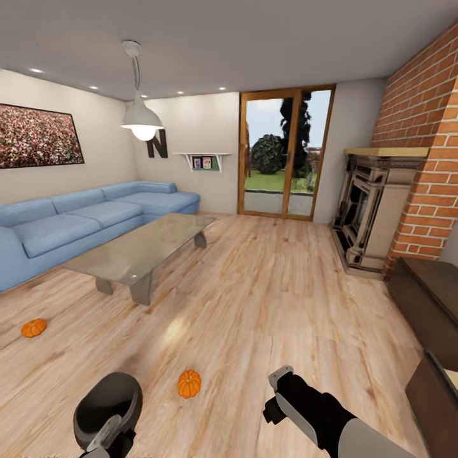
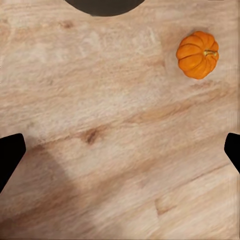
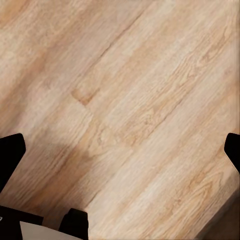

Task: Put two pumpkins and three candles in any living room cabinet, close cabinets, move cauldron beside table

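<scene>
Pumpkin (image 1: 189, 383) on floor near left pincer (image 2: 120, 150), both pincers released; looks light, rigid, ribbed — I'd grip across its belly, not the stem.

One pumpkin (image 1: 189, 383) lies on the floor (image 1: 267, 305) between both grippers; the table (image 1: 137, 251) stands beyond, another pumpkin (image 1: 34, 327) far left.

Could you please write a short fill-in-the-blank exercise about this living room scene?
1. The two small orange ribbed pumpkins both lie on the wooden ____.
2. The low glass-topped coffee table stands in front of a ____ sofa.
3. The round black cauldron is near the robot's ____ arm.
4. Behind the glass door one sees a ____.

Missing words: floor; blue; left; garden
</scene>
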